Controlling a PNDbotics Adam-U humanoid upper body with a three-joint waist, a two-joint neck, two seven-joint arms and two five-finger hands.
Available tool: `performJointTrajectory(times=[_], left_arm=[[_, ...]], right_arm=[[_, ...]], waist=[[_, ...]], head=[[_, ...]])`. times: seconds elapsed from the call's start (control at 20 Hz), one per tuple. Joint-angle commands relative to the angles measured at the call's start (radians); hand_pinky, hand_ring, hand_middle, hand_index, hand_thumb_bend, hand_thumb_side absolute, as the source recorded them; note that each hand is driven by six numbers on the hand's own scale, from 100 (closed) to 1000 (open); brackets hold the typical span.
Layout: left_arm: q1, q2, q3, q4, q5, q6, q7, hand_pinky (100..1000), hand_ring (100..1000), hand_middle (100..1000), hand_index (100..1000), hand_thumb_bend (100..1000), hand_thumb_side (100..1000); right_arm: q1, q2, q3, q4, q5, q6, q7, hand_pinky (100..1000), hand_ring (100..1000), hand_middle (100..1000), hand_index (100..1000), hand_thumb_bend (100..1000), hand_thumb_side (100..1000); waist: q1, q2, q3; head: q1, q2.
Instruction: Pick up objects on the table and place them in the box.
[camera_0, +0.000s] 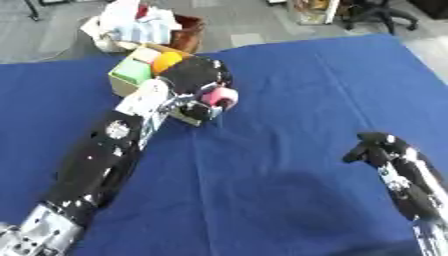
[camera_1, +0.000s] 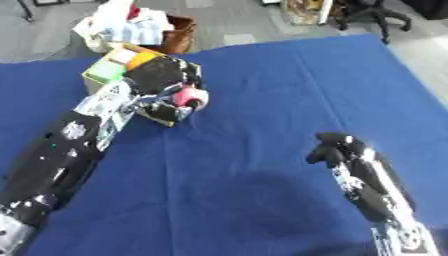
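Note:
My left hand (camera_0: 197, 75) reaches over the near corner of a cardboard box (camera_0: 125, 86) at the upper left of the blue table. Its fingers are curled round a pink roll with a white core (camera_0: 220, 97), held just at the box's right edge. Inside the box lie a green block (camera_0: 132, 70) and an orange object (camera_0: 165, 62); the hand hides the rest of the box. My right hand (camera_0: 378, 145) hangs over the cloth at the lower right, fingers curled, holding nothing.
The blue cloth (camera_0: 289, 100) covers the whole table. Beyond the far edge stand a brown basket (camera_0: 185, 34) with white and pale blue bundles (camera_0: 136, 22), and an office chair base (camera_0: 376, 15) on the grey floor.

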Motion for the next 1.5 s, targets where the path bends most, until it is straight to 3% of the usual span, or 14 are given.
performJointTrajectory(times=[0.05, 0.25, 0.3, 0.35, 0.55, 0.95, 1.1, 1.15, 1.2, 1.25, 1.35, 1.5], left_arm=[[-0.033, 0.068, 0.043, -0.033, 0.061, 0.043, -0.006, 661, 516, 469, 666, 100, 225], [-0.033, 0.091, 0.085, 0.023, 0.083, 0.103, -0.011, 668, 521, 473, 673, 100, 246], [-0.032, 0.088, 0.093, 0.046, 0.084, 0.112, -0.005, 673, 528, 482, 684, 100, 140], [-0.030, 0.081, 0.100, 0.070, 0.087, 0.119, 0.004, 674, 529, 484, 687, 100, 246], [-0.027, 0.045, 0.105, 0.136, 0.099, 0.118, 0.065, 687, 542, 494, 699, 100, 247], [-0.018, 0.010, 0.090, 0.173, 0.035, 0.127, 0.121, 766, 723, 725, 846, 100, 228], [-0.013, 0.019, 0.103, 0.173, 0.027, 0.161, 0.144, 808, 778, 807, 908, 186, 218], [-0.012, 0.026, 0.108, 0.171, 0.036, 0.169, 0.148, 820, 794, 825, 918, 179, 244], [-0.011, 0.032, 0.111, 0.167, 0.047, 0.174, 0.148, 834, 812, 850, 934, 104, 377], [-0.010, 0.041, 0.113, 0.160, 0.062, 0.175, 0.146, 840, 820, 859, 940, 140, 415], [-0.006, 0.063, 0.115, 0.136, 0.100, 0.172, 0.137, 862, 849, 892, 961, 100, 596], [0.004, 0.095, 0.114, 0.087, 0.169, 0.166, 0.110, 880, 873, 919, 973, 100, 729]], right_arm=[[-0.008, -0.012, -0.006, -0.017, 0.000, -0.001, -0.004, 628, 594, 543, 757, 100, 470], [-0.010, -0.013, -0.005, -0.017, 0.000, -0.001, -0.005, 629, 594, 543, 757, 100, 470], [-0.010, -0.013, -0.005, -0.017, 0.000, -0.001, -0.005, 629, 594, 543, 757, 100, 470], [-0.010, -0.012, -0.005, -0.017, 0.000, -0.001, -0.005, 629, 594, 543, 757, 100, 470], [-0.012, -0.010, -0.001, -0.015, -0.001, -0.003, -0.001, 628, 594, 542, 757, 100, 470], [-0.012, -0.009, -0.001, -0.011, -0.003, -0.007, 0.000, 628, 594, 542, 757, 100, 470], [-0.011, -0.008, -0.002, -0.011, -0.002, -0.007, -0.001, 628, 594, 542, 757, 100, 470], [-0.010, -0.008, -0.003, -0.012, -0.002, -0.006, -0.002, 628, 594, 542, 757, 100, 470], [-0.010, -0.008, -0.003, -0.012, -0.002, -0.006, -0.002, 628, 594, 542, 757, 100, 470], [-0.010, -0.008, -0.004, -0.012, -0.001, -0.006, -0.003, 628, 594, 542, 757, 100, 470], [-0.009, -0.009, -0.005, -0.013, -0.001, -0.005, -0.004, 628, 594, 542, 757, 100, 470], [-0.009, -0.011, -0.007, -0.013, 0.001, -0.005, -0.006, 628, 594, 542, 757, 100, 470]], waist=[[-0.003, -0.035, 0.004], [-0.004, -0.036, 0.012], [-0.005, -0.036, 0.013], [-0.006, -0.035, 0.015], [-0.014, -0.034, 0.016], [-0.020, -0.032, 0.007], [-0.019, -0.031, 0.007], [-0.018, -0.031, 0.008], [-0.017, -0.031, 0.009], [-0.016, -0.031, 0.010], [-0.015, -0.031, 0.013], [-0.015, -0.031, 0.017]], head=[[-0.008, -0.003], [-0.012, -0.005], [-0.013, -0.006], [-0.012, -0.006], [-0.010, -0.005], [-0.004, -0.002], [-0.006, -0.002], [-0.007, -0.002], [-0.008, -0.002], [-0.010, -0.002], [-0.012, -0.001], [-0.015, 0.000]])
